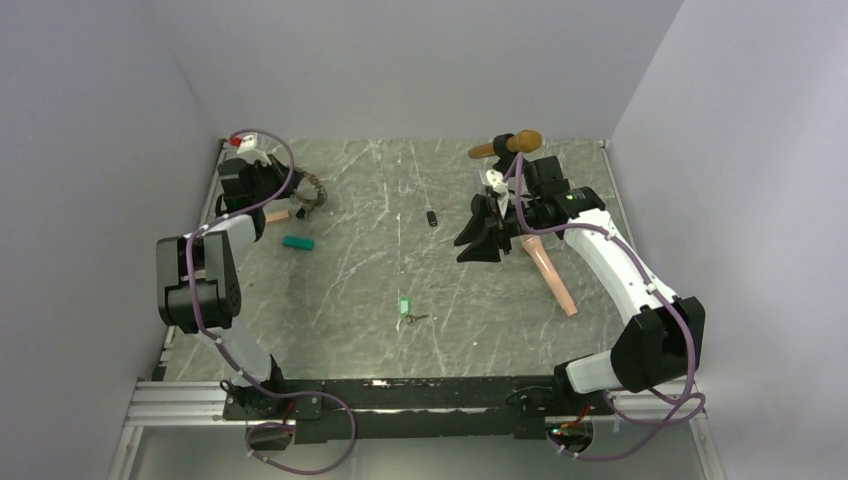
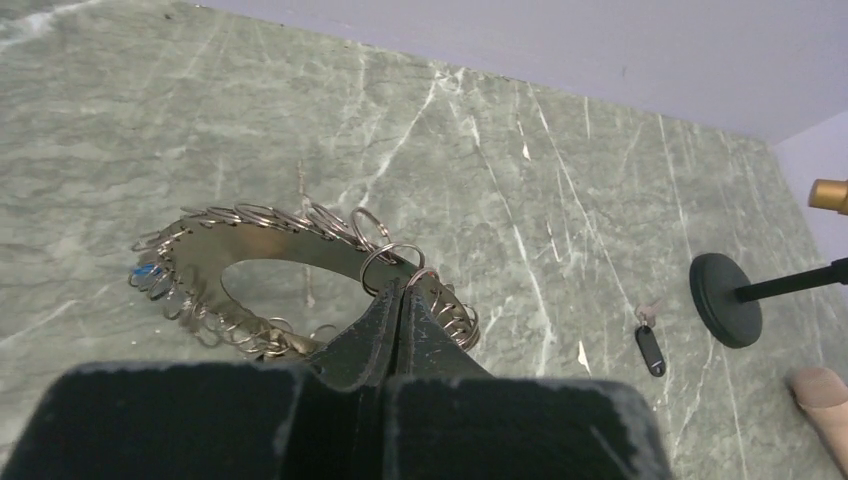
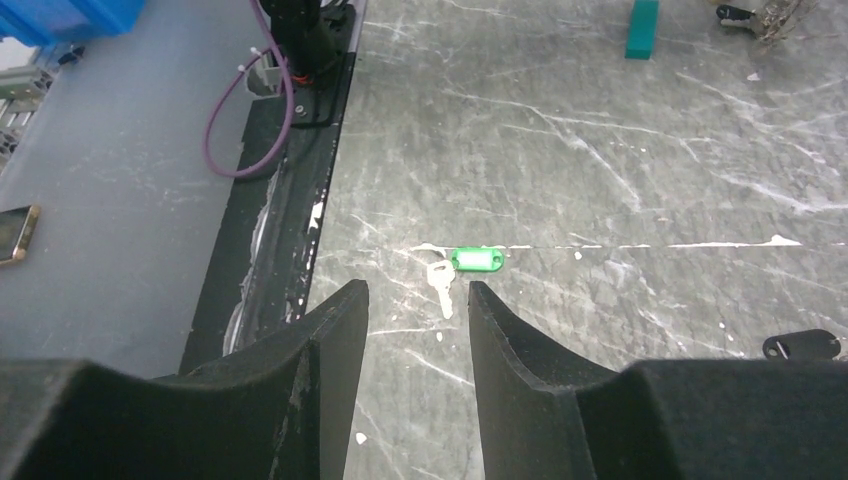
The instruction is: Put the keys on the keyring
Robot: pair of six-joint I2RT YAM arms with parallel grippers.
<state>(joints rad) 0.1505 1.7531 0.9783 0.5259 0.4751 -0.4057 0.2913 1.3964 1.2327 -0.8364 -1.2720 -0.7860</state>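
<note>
Pinching the keyring [image 2: 270,240]: left gripper [image 2: 400,296], its 2 fingers pressed together on the near rim of the loop.
Keyring position: far left of the table [image 1: 350,280], close to the back wall; a flat metal loop fringed with many small split rings.
Blue on the loop: a small blue piece [image 2: 147,272] shows among the rings on the left side; I cannot tell what it is.
Right gripper [image 3: 417,300]: jaws apart with nothing between them, hovering over the right half of the table.
Green-tagged key [image 3: 462,266]: flat on the table, free of the keyring. The right wrist view shows it just beyond the gap between the fingers.
Black-tagged key [image 1: 431,218]: lying alone near the middle of the table, apart from both grippers.
Teal block [image 1: 297,242]: on the table just in front of the left gripper.
Pink microphone [image 1: 552,275]: lying on the table beneath the right arm.
</note>
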